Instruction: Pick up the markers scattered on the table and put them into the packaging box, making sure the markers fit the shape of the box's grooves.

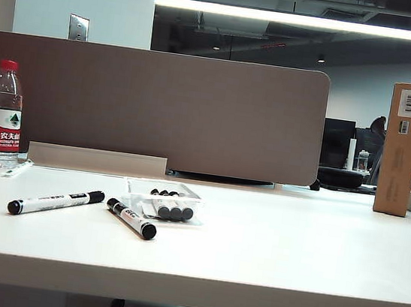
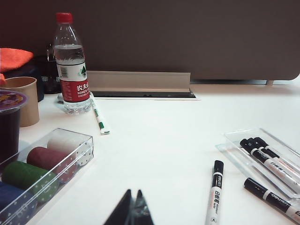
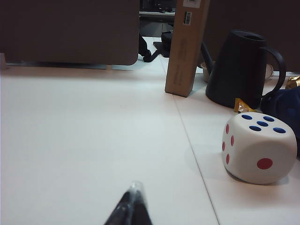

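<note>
Two loose markers lie on the white table: one at the left and one just in front of the packaging box, a clear tray whose grooves hold three markers. In the left wrist view the loose markers lie near the tray with its filled markers. My left gripper is shut and empty, well above bare table short of them. My right gripper is shut and empty, with no marker in its view. Neither gripper shows in the exterior view.
A water bottle, a green-and-white pen, a clear case of poker chips and a paper cup stand at the left. A large die, a black jug and a tall cardboard box stand at the right.
</note>
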Robot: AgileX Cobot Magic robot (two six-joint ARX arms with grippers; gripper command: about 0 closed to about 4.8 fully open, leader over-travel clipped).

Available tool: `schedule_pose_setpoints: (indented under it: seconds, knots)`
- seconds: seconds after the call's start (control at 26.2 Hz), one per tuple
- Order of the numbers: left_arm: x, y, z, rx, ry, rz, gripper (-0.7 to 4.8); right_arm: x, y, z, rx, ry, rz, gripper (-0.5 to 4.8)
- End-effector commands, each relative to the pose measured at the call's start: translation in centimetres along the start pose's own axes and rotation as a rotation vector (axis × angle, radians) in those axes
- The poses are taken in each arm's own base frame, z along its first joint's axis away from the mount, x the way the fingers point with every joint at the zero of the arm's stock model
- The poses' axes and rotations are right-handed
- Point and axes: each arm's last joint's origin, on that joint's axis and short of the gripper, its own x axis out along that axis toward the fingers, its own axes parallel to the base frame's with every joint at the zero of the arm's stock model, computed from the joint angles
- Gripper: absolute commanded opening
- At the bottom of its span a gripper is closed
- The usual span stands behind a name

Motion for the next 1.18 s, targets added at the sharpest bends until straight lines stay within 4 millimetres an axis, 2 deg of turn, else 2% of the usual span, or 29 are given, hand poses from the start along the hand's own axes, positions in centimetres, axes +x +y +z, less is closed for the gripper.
schedule_pose_setpoints:
  seconds: [0.04, 0.23, 0.38, 0.46, 0.5, 0.57, 0.65, 0.84, 0.95, 1.07, 1.18]
  knots:
    - [0.0, 0.0, 0.3, -0.002, -0.017, -0.006, -0.05, 0.0, 0.0, 0.0, 0.003, -0.007, 0.000, -0.01]
    - [0.0, 0.0, 0.3, -0.018, -0.017, -0.006, -0.05, 0.0, 0.3, 0.0, 0.013, -0.012, 0.104, -0.01]
    - [0.0, 0.0, 0.4, -0.041, -0.027, -0.005, -0.05, 0.0, 0.5, 0.2, 0.103, -0.031, 0.189, -0.01]
    - [-0.1, -0.1, 1.1, -0.279, -0.092, -0.025, -0.05, -0.1, 0.6, 0.8, 0.282, -0.068, 0.246, -0.02]
    - [-0.1, -0.1, 1.4, -0.342, -0.115, -0.046, -0.05, -0.1, 0.6, 1.0, 0.367, -0.075, 0.250, -0.02]
    - [-0.2, -0.2, 1.7, -0.360, -0.137, -0.092, -0.05, -0.2, 0.7, 1.3, 0.541, -0.077, 0.268, -0.02]
    - [-0.4, -0.4, 2.6, -0.349, -0.065, -0.147, -0.05, -0.3, 0.8, 2.0, 0.640, -0.065, 0.327, -0.04]
    - [-0.4, -0.3, 3.9, -0.345, 0.084, -0.069, -0.05, -0.4, 0.7, 4.3, 0.631, -0.040, 0.334, -0.04]
    - [0.4, -0.2, 4.7, -0.339, 0.159, -0.060, -0.05, 0.3, 0.7, 5.7, 0.584, -0.008, 0.324, -0.04]
    - [2.0, -0.2, 5.4, -0.286, 0.244, -0.094, -0.05, 2.0, 1.0, 7.0, 0.561, 0.045, 0.357, -0.04]
    - [4.1, -0.2, 6.0, -0.256, 0.348, -0.135, -0.05, 4.5, 1.8, 8.3, 0.482, 0.109, 0.487, -0.04]
